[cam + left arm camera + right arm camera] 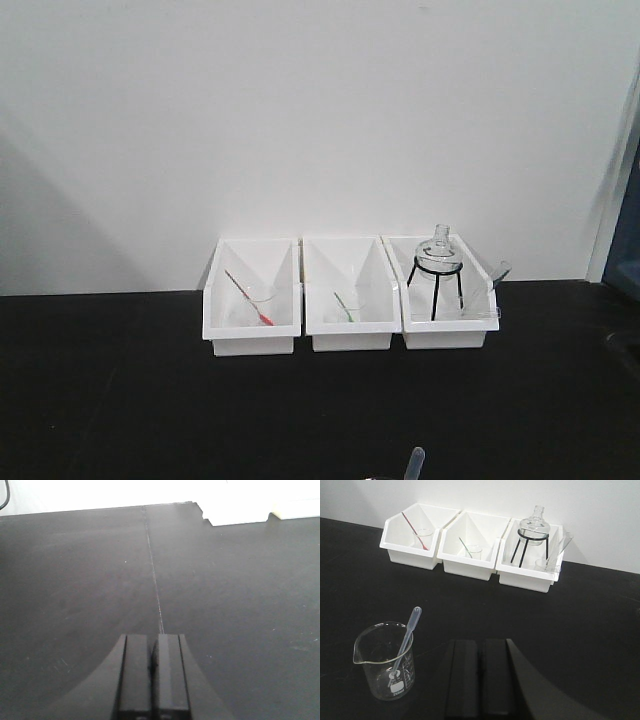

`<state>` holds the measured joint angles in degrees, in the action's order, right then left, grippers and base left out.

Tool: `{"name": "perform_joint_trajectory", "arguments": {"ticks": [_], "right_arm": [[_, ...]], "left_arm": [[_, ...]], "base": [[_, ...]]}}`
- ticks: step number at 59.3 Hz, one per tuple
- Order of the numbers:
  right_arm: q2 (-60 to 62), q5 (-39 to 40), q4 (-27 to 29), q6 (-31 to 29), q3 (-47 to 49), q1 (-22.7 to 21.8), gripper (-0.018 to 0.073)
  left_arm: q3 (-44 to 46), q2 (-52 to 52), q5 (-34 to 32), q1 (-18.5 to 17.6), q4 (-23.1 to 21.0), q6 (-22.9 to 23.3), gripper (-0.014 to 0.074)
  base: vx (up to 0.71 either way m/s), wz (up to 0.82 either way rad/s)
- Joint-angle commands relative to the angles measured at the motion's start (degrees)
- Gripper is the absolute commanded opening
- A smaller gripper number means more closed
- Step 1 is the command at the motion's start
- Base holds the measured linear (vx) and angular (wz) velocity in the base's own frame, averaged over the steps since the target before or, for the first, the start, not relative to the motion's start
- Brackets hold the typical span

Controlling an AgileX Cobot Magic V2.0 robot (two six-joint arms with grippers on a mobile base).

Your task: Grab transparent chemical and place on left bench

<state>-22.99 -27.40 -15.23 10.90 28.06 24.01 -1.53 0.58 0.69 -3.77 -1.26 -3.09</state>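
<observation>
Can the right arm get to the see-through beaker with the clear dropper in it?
Probably yes. The beaker stands alone on the black bench, just beside the shut right gripper, nothing between them; it must open first.

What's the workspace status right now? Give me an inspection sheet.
Surface: black bench, matte, a seam running across it in the left wrist view.
Job's things: clear beaker with colourless pipette stands upright on the bench, ungripped.
Clutter: three white bins at the wall; beaker with red pipette, beaker with green pipette, round flask on a black tripod.
Grippers: left gripper shut, empty; right gripper shut, empty, beside the clear beaker.
Cables: dark cable at the left wrist view's top-left corner.
Surroundings: plain white wall.
</observation>
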Motion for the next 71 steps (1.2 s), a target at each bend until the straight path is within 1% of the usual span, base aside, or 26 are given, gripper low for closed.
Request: {"name": "perform_joint_trajectory", "arguments": {"ticks": [1, 18, 23, 27, 35, 41, 47, 54, 59, 71], "right_arm": [[-0.30, 4.19, -1.21, -0.36, 1.74, -0.20, -0.0007], [-0.16, 4.19, 0.08, -0.36, 1.51, -0.20, -0.0007], [0.83, 7.32, 0.00, -0.36, -0.80, -0.92, -0.0007], [2.12, 11.79, 0.53, -0.25, -4.25, -3.10, -0.0007], [5.52, 22.50, 3.17, -0.13, -14.08, -9.17, -0.0007], [8.54, 27.40, 5.86, -0.13, -20.53, -12.72, -0.0007], [13.00, 28.09, 6.34, -0.18, -25.51, -14.56, -0.0007], [20.09, 28.09, 6.74, -0.23, -30.07, -14.98, -0.0007], [24.67, 24.82, 7.61, -0.38, -30.17, -14.98, -0.0007], [24.31, 25.09, 7.87, -0.38, -30.23, -14.98, -0.0007]], "left_arm": [[-0.93, 1.10, -4.49, -0.10, -0.04, 0.45, -0.0003], [-0.93, 1.10, -4.49, -0.10, -0.04, 0.45, -0.0003], [-0.93, 1.10, -4.49, -0.10, -0.04, 0.45, -0.0003], [-0.93, 1.10, -4.49, -0.10, -0.04, 0.45, -0.0003], [-0.93, 1.10, -4.49, -0.10, -0.04, 0.45, -0.0003], [-0.93, 1.10, -4.49, -0.10, -0.04, 0.45, -0.0003], [-0.93, 1.10, -4.49, -0.10, -0.04, 0.45, -0.0003], [-0.93, 1.10, -4.49, -0.10, -0.04, 0.45, -0.0003], [-0.93, 1.10, -4.49, -0.10, -0.04, 0.45, -0.0003], [-0.93, 1.10, -4.49, -0.10, -0.04, 0.45, -0.0003]], "base": [[0.00, 0.00], [0.00, 0.00], [0.00, 0.00], [0.00, 0.00], [0.00, 0.00], [0.00, 0.00], [0.00, 0.00], [0.00, 0.00], [0.00, 0.00], [0.00, 0.00]]}}
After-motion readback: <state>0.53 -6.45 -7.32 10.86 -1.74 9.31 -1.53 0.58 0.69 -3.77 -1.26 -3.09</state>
